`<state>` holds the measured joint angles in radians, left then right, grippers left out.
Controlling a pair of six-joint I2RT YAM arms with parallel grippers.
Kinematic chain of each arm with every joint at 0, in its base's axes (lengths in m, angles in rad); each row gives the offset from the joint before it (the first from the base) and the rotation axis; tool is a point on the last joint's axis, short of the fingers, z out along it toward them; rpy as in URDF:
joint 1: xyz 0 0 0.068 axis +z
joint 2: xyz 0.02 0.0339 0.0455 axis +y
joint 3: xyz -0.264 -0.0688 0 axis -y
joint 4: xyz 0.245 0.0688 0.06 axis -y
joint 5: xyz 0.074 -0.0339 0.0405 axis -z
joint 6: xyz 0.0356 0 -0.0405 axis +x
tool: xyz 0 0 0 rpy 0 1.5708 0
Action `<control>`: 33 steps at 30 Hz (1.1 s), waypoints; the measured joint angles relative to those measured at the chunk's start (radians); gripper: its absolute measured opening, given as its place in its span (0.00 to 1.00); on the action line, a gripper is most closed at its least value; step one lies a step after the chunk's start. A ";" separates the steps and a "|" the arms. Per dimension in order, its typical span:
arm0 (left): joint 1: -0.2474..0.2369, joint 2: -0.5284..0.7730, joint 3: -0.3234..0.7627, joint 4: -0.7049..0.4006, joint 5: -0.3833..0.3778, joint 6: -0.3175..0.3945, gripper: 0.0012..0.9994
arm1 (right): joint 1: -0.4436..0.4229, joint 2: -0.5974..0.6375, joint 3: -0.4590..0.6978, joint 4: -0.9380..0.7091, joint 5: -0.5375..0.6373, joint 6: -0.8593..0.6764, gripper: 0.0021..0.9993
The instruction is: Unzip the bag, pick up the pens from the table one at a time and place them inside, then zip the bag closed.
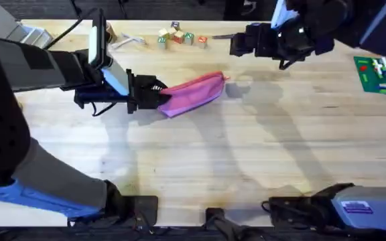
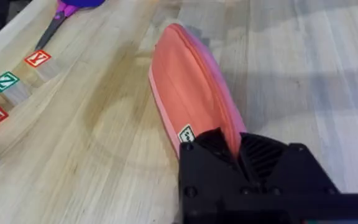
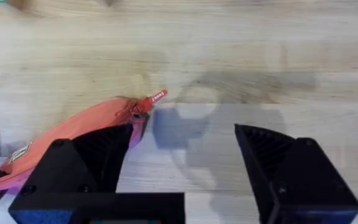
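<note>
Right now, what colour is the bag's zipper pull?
Red, on the zipper pull of the bag; right wrist view shows it best.

A: Lighting? Bright, even, from above. Soft grey arm shadows on the table, no hard edges.

B: Glare?

A: Mild sheen on the wood in the left wrist view. The bag reads pink overhead, orange-red on both wrist cams.

B: Blur?

A: Left arm big, dark, smeared at the overhead edge.

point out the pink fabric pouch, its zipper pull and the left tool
pink fabric pouch (image 1: 194, 92), overhead view, mid body
red zipper pull (image 3: 156, 96), right wrist view, tab
left tool (image 2: 238, 146), left wrist view, fingertips clamping pouch end
</note>
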<state>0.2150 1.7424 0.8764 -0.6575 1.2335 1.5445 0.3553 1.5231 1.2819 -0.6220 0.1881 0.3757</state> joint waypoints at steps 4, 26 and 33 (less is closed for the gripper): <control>0.001 0.000 0.000 -0.001 0.023 -0.007 0.99 | 0.001 -0.001 0.000 -0.007 0.003 -0.010 1.00; 0.003 -0.398 0.000 -0.081 -0.208 -0.091 0.99 | 0.034 -0.210 0.000 -0.088 0.006 -0.100 1.00; 0.003 -0.716 0.000 -0.101 -0.412 -0.458 0.99 | 0.034 -0.292 0.000 -0.182 0.006 -0.101 1.00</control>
<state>0.2176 1.0264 0.8764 -0.7586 0.8210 1.0864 0.3889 1.2313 1.2819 -0.8038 0.1944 0.2749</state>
